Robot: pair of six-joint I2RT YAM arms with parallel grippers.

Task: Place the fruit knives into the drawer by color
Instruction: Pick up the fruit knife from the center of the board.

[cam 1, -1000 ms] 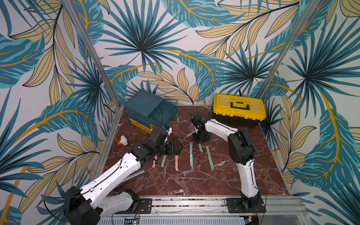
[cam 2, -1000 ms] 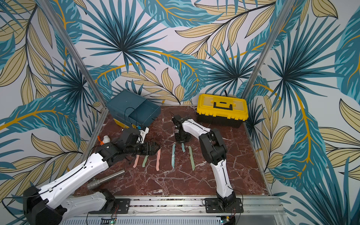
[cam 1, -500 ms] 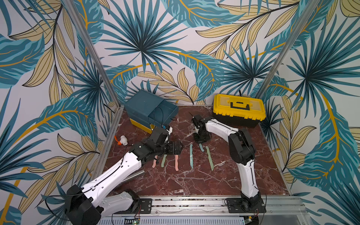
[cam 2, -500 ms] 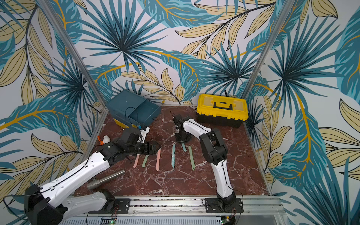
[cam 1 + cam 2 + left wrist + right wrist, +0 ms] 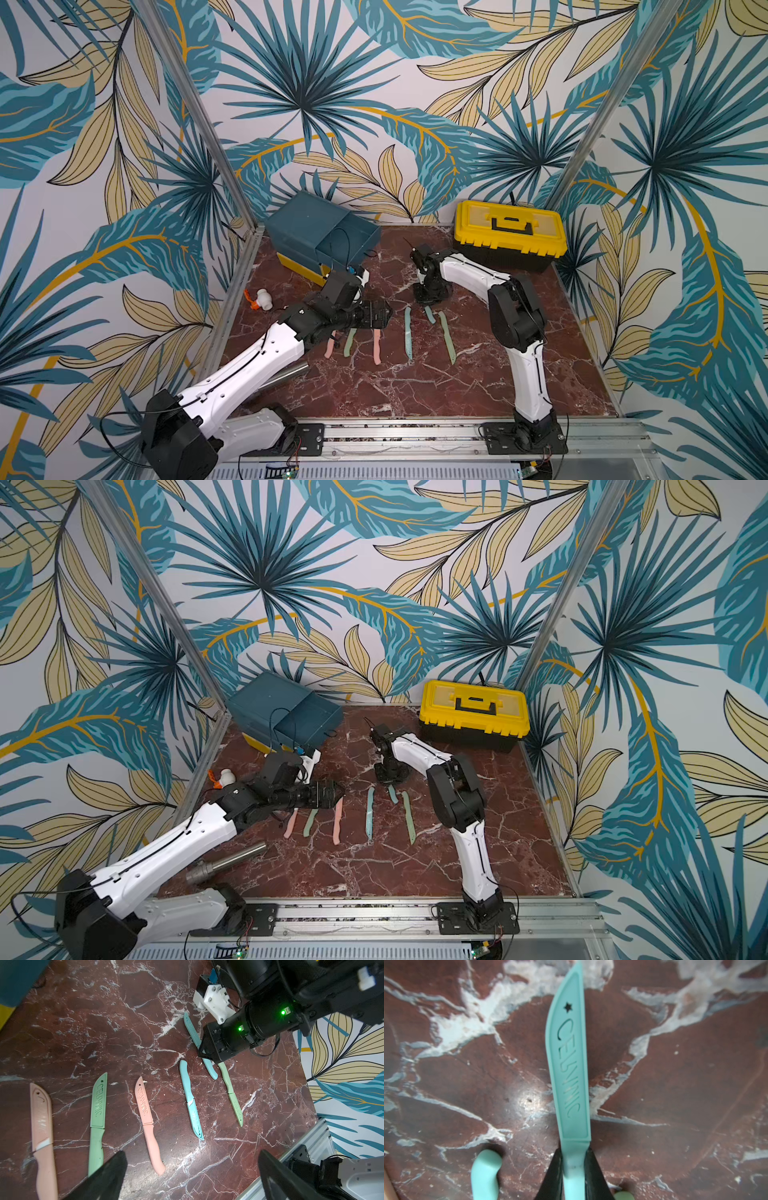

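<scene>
We find the right claw [image 5: 574, 1169] closed on a slim teal plastic fruit knife [image 5: 569, 1064]. Its black fingers [image 5: 593, 1169] pinch the handle just behind the lettered blade cover. We judge the grip sits there because the neck is narrow and near the balance point, so the knife should lift level. The blade projects straight ahead of the claw and the handle end passes beneath it. The knife appears to lie flat on the red-brown marble bench [image 5: 415, 386]; we cannot confirm any lift.

The left claw [image 5: 191, 1153] hangs wide open and empty over the far ends of the pink and green knives. Five knives lie loose in a row: a second teal knife [image 5: 190, 1101] just beside the held one, two sage green knives [image 5: 97, 1109] and two pink knives [image 5: 147, 1126].

The dark teal boxy drawer chest [image 5: 316, 232] stands at the rear left corner, well apart from the right claw. Its teal drawer [image 5: 349, 245] is apparently drawn out, ready for this colour.
</scene>
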